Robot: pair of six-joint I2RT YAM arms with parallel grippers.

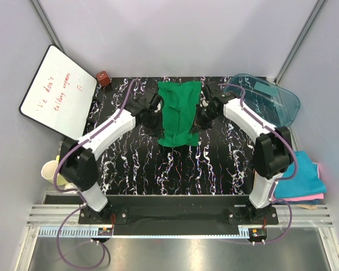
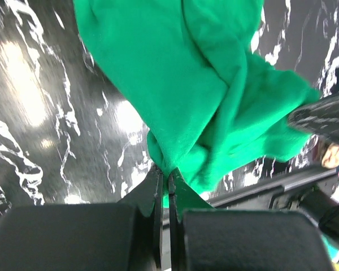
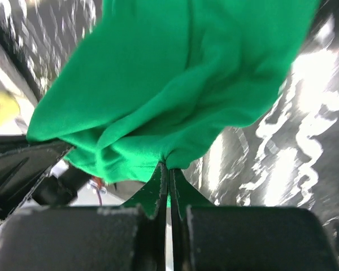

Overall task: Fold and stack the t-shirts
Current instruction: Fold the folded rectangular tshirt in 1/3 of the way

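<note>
Green t-shirt [image 1: 179, 113], bunched and creased, pinched tight by left gripper [image 2: 163, 176] and right gripper [image 3: 165, 171].

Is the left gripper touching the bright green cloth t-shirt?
Touching. The left wrist view shows the left gripper shut on a fold of the bright green cloth t-shirt.

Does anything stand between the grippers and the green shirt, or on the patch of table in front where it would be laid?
No. The left gripper and right gripper are each shut on the green t-shirt, cloth pinched between the jaws. Nothing visible lies on the table under it.
</note>
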